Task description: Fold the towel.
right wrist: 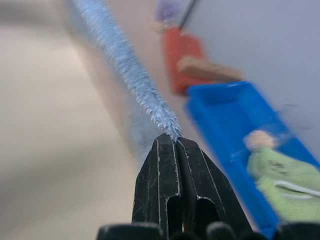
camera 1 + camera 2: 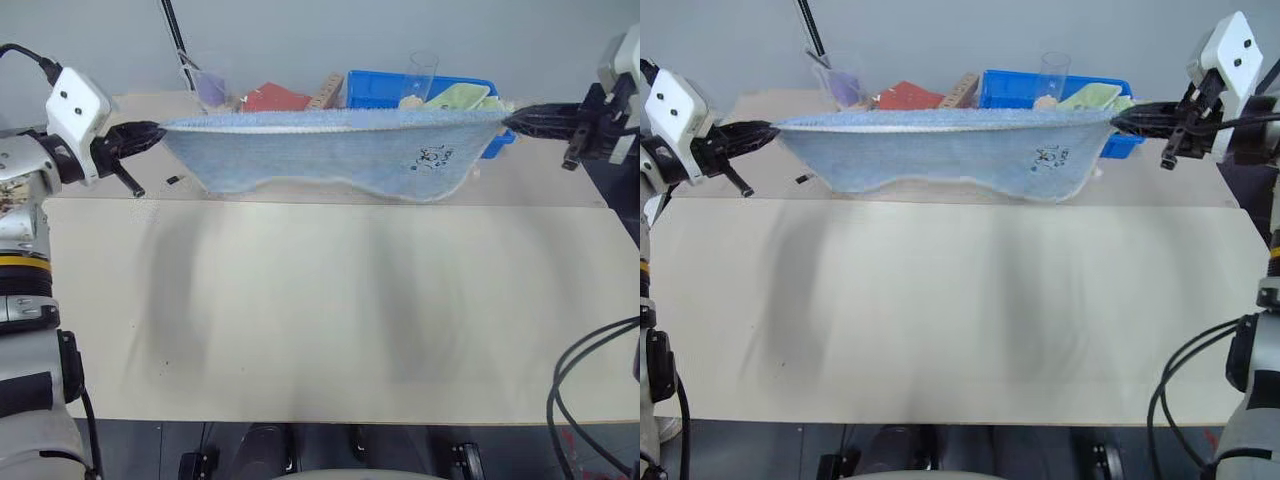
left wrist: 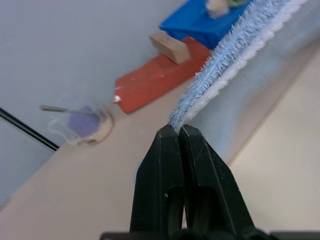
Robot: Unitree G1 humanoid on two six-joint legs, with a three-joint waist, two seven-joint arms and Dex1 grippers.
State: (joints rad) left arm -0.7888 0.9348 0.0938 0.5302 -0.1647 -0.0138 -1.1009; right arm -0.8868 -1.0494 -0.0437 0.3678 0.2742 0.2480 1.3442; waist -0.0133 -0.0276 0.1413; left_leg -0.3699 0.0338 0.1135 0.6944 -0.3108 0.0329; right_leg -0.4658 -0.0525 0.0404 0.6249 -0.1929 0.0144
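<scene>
While the pale table [image 2: 320,320] lies bare beneath it, the towel [image 2: 330,155] hangs in the air above the table's far part, stretched between the two grippers with its top edge pulled nearly straight and its lower edge sagging in a wavy line clear of the tabletop. It is light blue with thin white edging, and a small dark printed mark [image 2: 432,158] sits toward its right end. Behind it, on the far side of the table, stand a blue bin [image 2: 420,90] holding a green cloth [image 1: 280,185], a red block [image 2: 275,98], a wooden block [image 3: 170,46], a clear glass [image 2: 421,72] and a small cup with purple contents [image 3: 82,122]. The left gripper [image 3: 178,131] pinches the towel's left top corner, its black fingers pressed together on the fuzzy edge. The right gripper [image 1: 175,140] is likewise clamped tight on the right top corner, so the towel runs straight away from each set of fingertips toward the other.
</scene>
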